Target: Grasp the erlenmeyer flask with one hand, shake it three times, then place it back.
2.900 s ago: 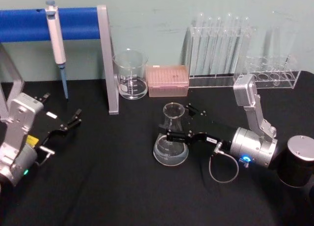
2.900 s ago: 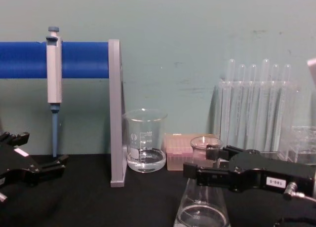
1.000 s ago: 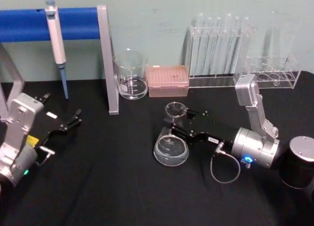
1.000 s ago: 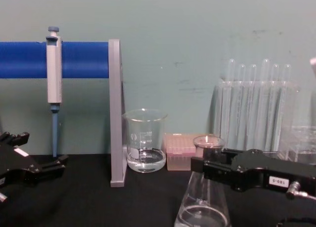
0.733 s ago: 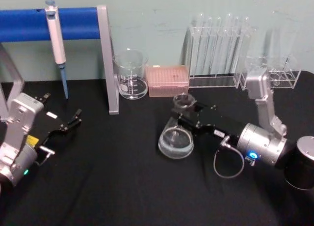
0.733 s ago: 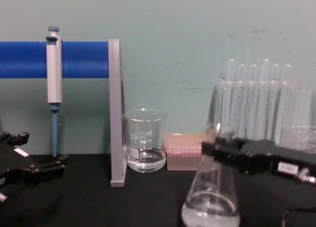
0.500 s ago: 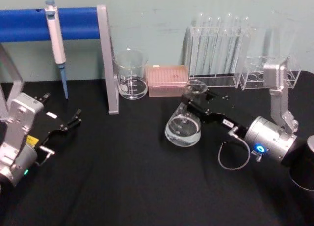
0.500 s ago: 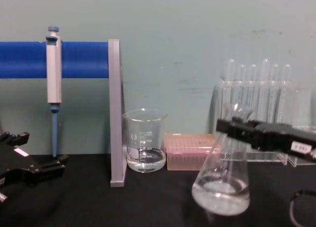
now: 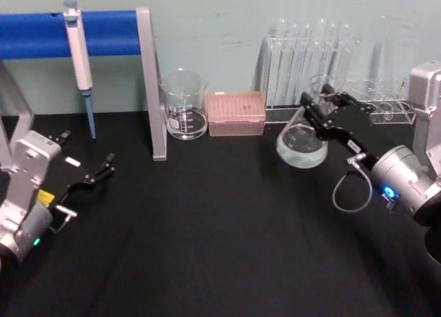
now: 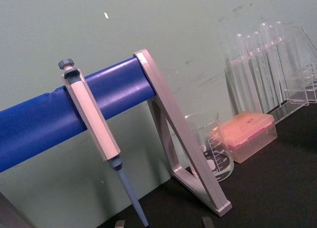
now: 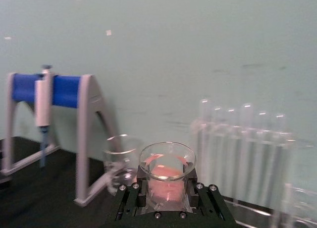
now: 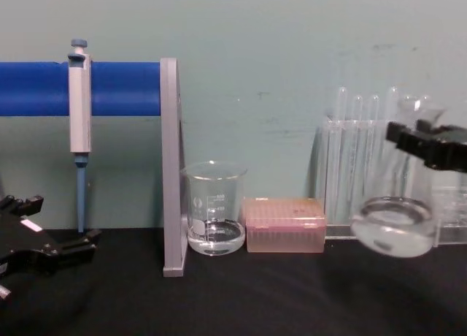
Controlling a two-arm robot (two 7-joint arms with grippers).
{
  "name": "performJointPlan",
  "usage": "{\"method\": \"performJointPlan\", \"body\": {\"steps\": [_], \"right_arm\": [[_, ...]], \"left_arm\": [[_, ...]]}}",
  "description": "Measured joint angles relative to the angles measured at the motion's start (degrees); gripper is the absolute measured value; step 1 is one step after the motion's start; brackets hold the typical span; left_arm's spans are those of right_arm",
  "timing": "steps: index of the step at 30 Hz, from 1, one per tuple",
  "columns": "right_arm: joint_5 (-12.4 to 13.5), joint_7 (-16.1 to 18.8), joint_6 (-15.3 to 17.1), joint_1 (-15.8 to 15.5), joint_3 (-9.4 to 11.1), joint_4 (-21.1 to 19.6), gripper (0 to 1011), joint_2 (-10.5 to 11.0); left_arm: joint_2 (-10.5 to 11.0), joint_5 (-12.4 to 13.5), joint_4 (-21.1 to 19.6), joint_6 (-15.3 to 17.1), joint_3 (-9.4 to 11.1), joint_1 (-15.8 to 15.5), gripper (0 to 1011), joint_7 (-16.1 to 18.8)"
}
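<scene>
– Glassware?
– Clear conical erlenmeyer flask (image 9: 301, 143): wide round base, narrow rimmed neck, a little clear liquid pooled low. Hanging off the cloth at upper right of the head view, in front of the test tubes (image 9: 306, 58).
– Grip?
– Clamped at the neck by the right gripper (image 9: 322, 102), with black fingers closed on either side of the glass. Left gripper (image 9: 96, 174) parked at lower left, fingers spread, holding nothing.
– Compared with earlier?
– Standing on the cloth near centre 2.9 seconds back, with the fingers already around the neck. Now lifted and carried up and to the right, past the pink tip box (image 9: 236, 113). Left side unchanged.
– Surroundings?
– Black cloth table (image 9: 207, 248), teal wall (image 9: 220, 21) behind. Beaker (image 9: 184, 107) beside the grey leg of a blue bar stand (image 9: 41, 33), with a pipette (image 9: 78, 52) hung on the bar.
</scene>
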Motion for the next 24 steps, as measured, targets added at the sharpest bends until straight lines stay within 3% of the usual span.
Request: {"method": "performJointPlan", "body": {"steps": [6,11,21,24], "right_arm": [[-1.6,-3.0,0.3,-1.2,2.0,-1.3,451,-0.9],[-2.1,-3.2,0.6,-1.4,2.8,-1.4,451,-1.5],[-2.3,1.2,1.5,-0.3,2.5,-0.3,451,-2.2],[-2.3,4.9,1.7,0.4,1.4,0.1,451,-2.2]], "left_arm": [[0.0,0.0,0.0,0.0,0.0,0.0,1001,0.0],[0.0,0.0,0.0,0.0,0.0,0.0,1001,0.0],[0.0,0.0,0.0,0.0,0.0,0.0,1001,0.0],[0.0,0.0,0.0,0.0,0.0,0.0,1001,0.0]]}}
